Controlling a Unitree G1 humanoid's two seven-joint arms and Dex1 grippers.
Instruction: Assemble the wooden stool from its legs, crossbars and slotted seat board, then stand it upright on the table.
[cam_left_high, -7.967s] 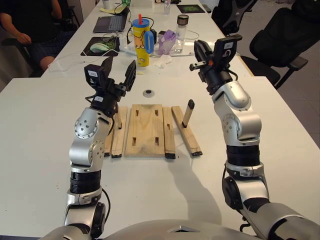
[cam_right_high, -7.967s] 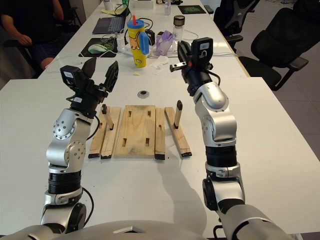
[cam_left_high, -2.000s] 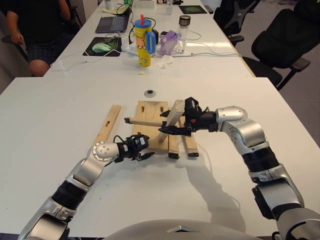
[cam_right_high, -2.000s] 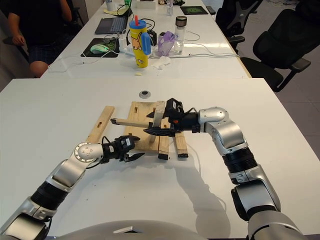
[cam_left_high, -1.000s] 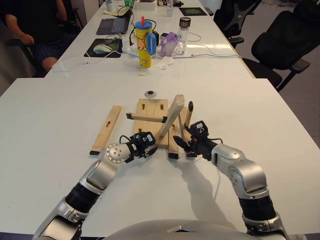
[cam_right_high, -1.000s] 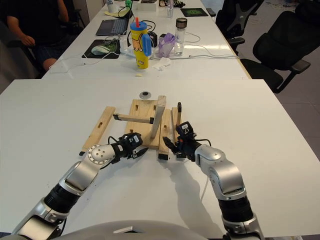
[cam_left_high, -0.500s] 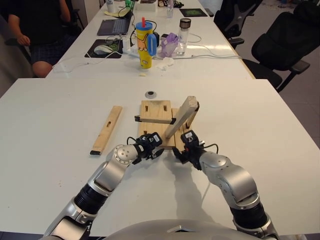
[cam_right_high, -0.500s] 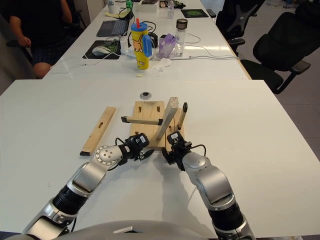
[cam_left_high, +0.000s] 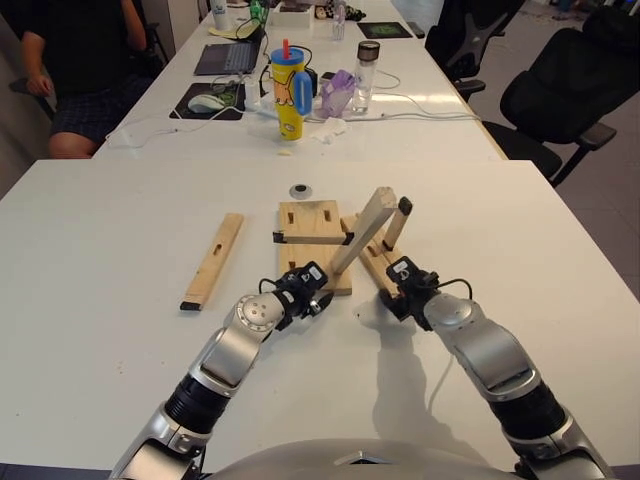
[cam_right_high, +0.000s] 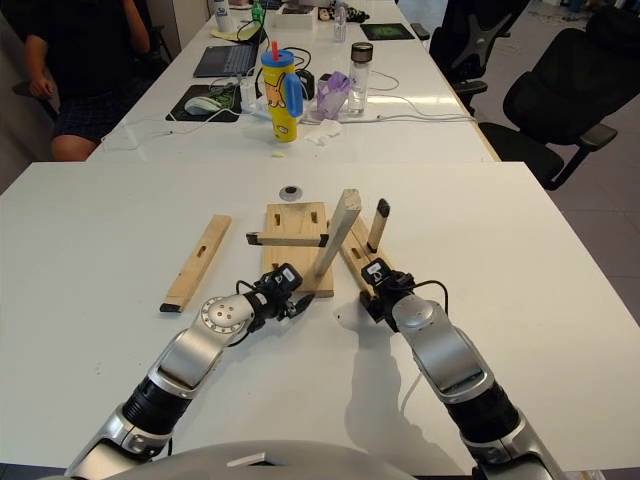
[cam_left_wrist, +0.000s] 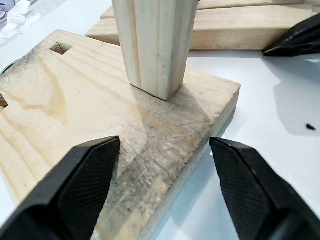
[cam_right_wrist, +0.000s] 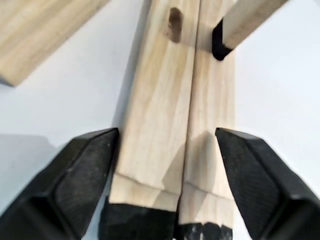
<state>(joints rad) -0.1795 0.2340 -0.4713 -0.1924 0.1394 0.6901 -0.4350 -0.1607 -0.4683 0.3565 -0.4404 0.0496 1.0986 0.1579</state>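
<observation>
Seat board (cam_left_high: 305, 218): lay flat at mid-desk (cam_left_high: 110, 330), slots facing up.
Tilted leg (cam_left_high: 362, 230): foot rested on the board's 5 o'clock corner, shaft leaning up toward 1 o'clock; whether it sat in a slot could not be told.
Crossbar (cam_left_high: 310, 239): ran level above the board, from the tilted leg out toward 9 o'clock.
Leg pair (cam_right_wrist: 170, 100): two legs lay side by side, touching, just beside the board at 3 o'clock, black feet toward the robot.
Short bar (cam_left_high: 398, 222): stood tilted on the leg pair, black-tipped end down against one leg.
Loose leg (cam_left_high: 213, 258): lay flat, well apart from the board at 9 o'clock.
L hand (cam_left_wrist: 164, 145): low at the board's 6 o'clock edge; fingers spread wide either side of the near corner, holding nothing.
R hand (cam_right_wrist: 166, 134): low at the near end of the leg pair; fingers spread wide astride both legs, not closed on them.
</observation>
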